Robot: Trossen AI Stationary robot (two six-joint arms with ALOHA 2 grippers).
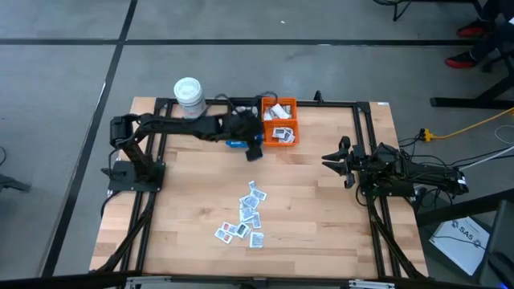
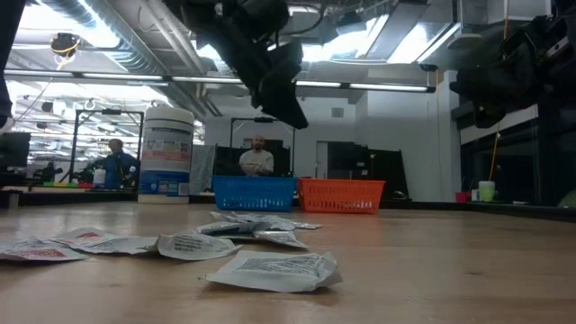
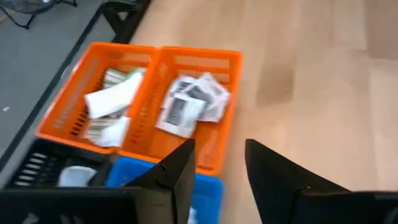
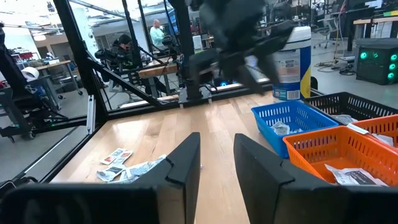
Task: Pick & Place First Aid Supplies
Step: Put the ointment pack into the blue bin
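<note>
Counting two orange bins [image 3: 155,106]

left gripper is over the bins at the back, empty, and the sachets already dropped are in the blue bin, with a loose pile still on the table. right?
Not quite. The dropped sachets lie mostly in the orange bin, but also in the blue one; the left wrist view shows both its compartments holding them. The rest stands: the left gripper is over the bins with nothing between its fingers, and the loose pile lies on the table.

White lidded tub [image 1: 189,95] at the wooden table's [image 1: 321,209] far edge; orange bin [image 1: 280,122], blue bin [image 4: 292,121] beside it, black bin [image 4: 351,106] behind; people [image 2: 256,160] at benches beyond
</note>
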